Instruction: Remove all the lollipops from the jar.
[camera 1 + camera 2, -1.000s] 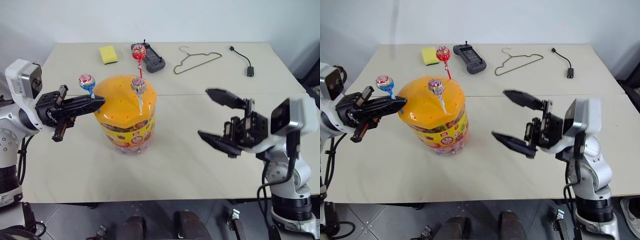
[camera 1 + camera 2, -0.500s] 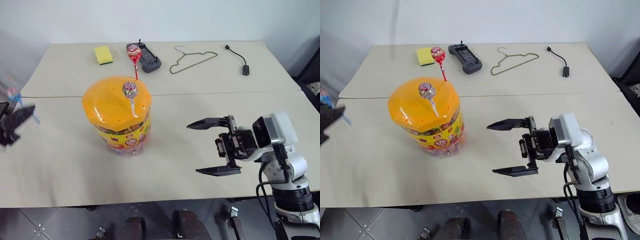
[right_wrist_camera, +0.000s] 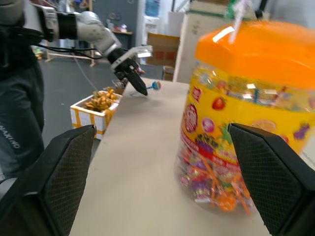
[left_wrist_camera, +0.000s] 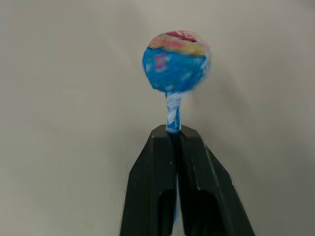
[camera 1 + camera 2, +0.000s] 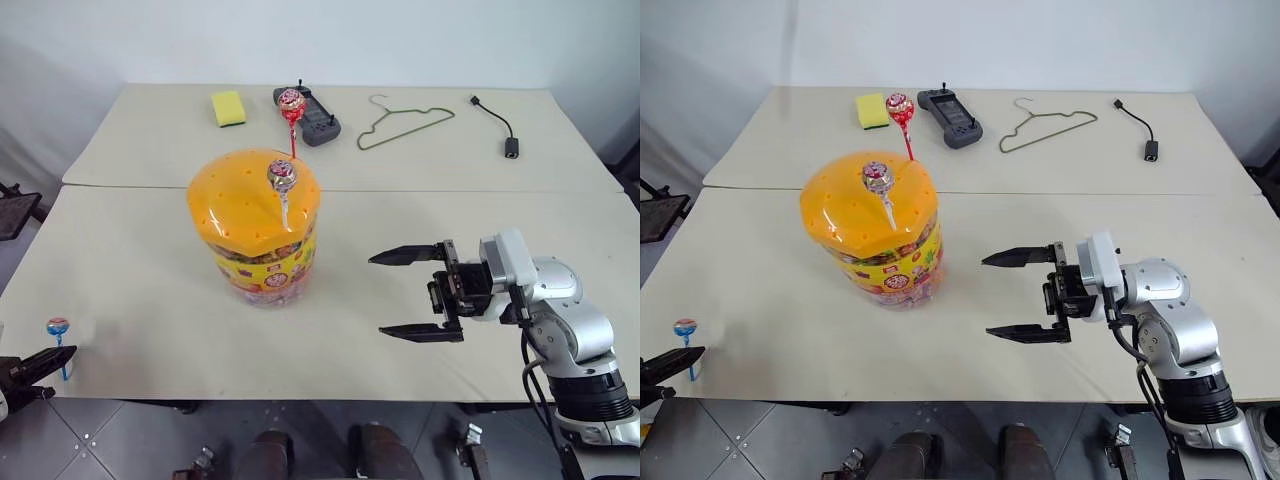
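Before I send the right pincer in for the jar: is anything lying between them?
Nothing: bare tabletop separates the open right pincer from the jar, seen in both eye views.

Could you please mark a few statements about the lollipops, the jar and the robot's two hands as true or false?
1. The left hand grips the blue-stick lollipop by its stick. True.
2. Three lollipops stand in the lid of the jar. False: two do, the white-stick lollipop and the red-stick lollipop.
3. The right hand is open and holds nothing. True.
4. The jar lies tipped on its side. False: it stands upright on the table.
5. The yellow sponge sits on top of the jar's lid. False: it lies on the table at the far side, apart from the jar.
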{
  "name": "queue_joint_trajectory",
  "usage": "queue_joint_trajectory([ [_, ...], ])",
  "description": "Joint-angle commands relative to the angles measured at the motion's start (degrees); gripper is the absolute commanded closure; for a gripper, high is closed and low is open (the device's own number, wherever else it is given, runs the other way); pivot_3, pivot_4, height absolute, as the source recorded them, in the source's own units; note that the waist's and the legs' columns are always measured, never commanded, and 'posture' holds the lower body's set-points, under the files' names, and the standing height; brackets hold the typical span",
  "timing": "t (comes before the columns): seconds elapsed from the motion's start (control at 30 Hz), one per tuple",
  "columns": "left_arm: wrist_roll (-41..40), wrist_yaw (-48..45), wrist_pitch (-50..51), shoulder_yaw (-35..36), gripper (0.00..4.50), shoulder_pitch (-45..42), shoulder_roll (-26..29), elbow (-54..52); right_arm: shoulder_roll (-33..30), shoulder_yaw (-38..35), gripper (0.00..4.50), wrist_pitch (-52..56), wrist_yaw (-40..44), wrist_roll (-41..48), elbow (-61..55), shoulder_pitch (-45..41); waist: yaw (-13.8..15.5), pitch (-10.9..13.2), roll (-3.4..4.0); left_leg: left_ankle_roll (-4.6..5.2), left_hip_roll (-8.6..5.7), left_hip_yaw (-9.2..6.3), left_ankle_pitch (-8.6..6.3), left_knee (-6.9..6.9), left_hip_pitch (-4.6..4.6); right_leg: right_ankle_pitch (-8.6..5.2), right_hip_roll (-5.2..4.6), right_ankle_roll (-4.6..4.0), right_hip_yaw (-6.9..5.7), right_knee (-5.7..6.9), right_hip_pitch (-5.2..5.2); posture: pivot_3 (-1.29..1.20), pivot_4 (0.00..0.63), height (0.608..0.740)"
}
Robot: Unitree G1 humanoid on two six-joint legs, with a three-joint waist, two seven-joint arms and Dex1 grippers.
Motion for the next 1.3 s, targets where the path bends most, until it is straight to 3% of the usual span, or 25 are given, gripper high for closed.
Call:
queue_joint_trajectory([
  [0.03, 0.85, -2.90, -5.23, 0.67, 3.00, -0.86, -1.58, 1.42, 0.29, -0.96, 0.00, 1.16, -2.21, 0.84, -2.04, -0.72, 0.00, 0.02, 0.03, 0.00, 0.00, 0.00, 0.00, -0.01, 0.00, 0.00, 0.00, 0.00, 0.00, 0.00, 0.00, 0.00, 0.150, 0.740],
  [0.17, -0.46, -6.50, -10.10, 2.61, 1.76, -2.07, -2.67, 1.03, 1.50, -1.44, 0.00, 5.54, -7.17, 3.19, -4.30, -2.10, -0.02, 0.02, 0.03, -0.01, 0.02, 0.00, 0.00, 0.00, -0.01, 0.01, 0.01, -0.01, -0.03, 0.00, -0.01, 0.00, 0.150, 0.740],
  [0.33, -8.82, -10.23, -11.06, 6.50, 0.20, -8.65, -3.66, -5.16, 4.46, -1.55, 0.00, 10.86, -14.21, 6.57, -5.88, -5.16, -0.01, 0.00, 0.01, -0.01, 0.03, -0.02, 0.00, 0.01, -0.04, 0.01, 0.01, -0.01, -0.06, -0.01, -0.02, 0.00, 0.150, 0.740],
  [0.53, -29.13, -10.33, -3.35, 7.65, 0.20, -14.04, -7.72, -22.15, 7.34, -0.23, 0.00, 12.26, -19.31, 4.02, -3.01, -11.29, -0.46, -0.01, -0.02, 0.00, 0.02, -0.02, -0.03, 0.07, -0.06, 0.03, 0.00, 0.01, -0.07, 0.00, 0.00, 0.00, 0.150, 0.740],
  [0.7, -40.47, -7.64, -2.62, 8.10, 0.20, -18.57, -10.42, -24.61, 11.52, 3.07, 0.00, 14.18, -25.64, 0.42, -2.28, -17.43, -1.94, 0.00, 0.01, -0.04, 0.05, 0.00, -0.03, 0.03, -0.05, 0.03, 0.07, 0.01, -0.08, 0.10, -0.10, 0.00, 0.150, 0.740],
  [0.9, -36.56, -9.73, -5.27, 6.80, 0.20, -17.56, -10.99, -21.29, 15.67, 6.46, 0.00, 13.23, -28.99, -4.84, -0.49, -22.35, -2.47, 0.00, 0.01, -0.12, 0.07, 0.01, 0.02, 0.05, -0.01, 0.02, 0.12, 0.00, -0.07, 0.23, -0.13, 0.00, 0.150, 0.740],
  [1.27, -34.06, -13.58, -6.85, 2.52, 0.20, -22.08, -10.03, -15.70, 19.58, 9.61, 0.00, 10.57, -21.27, -3.92, -0.45, -24.22, -2.10, 0.00, 0.01, -0.11, 0.04, -0.02, 0.02, 0.08, -0.03, 0.03, 0.11, 0.00, -0.08, 0.19, -0.12, 0.00, 0.150, 0.740],
  [1.3, -34.22, -13.94, -6.59, 2.30, 0.18, -22.22, -9.87, -15.68, 20.07, 9.50, 0.19, 10.68, -21.73, -4.05, -0.31, -24.47, -2.10, 0.00, 0.01, -0.11, 0.04, -0.02, 0.02, 0.07, -0.03, 0.03, 0.11, 0.00, -0.09, 0.20, -0.12, 0.00, 0.150, 0.740],
])
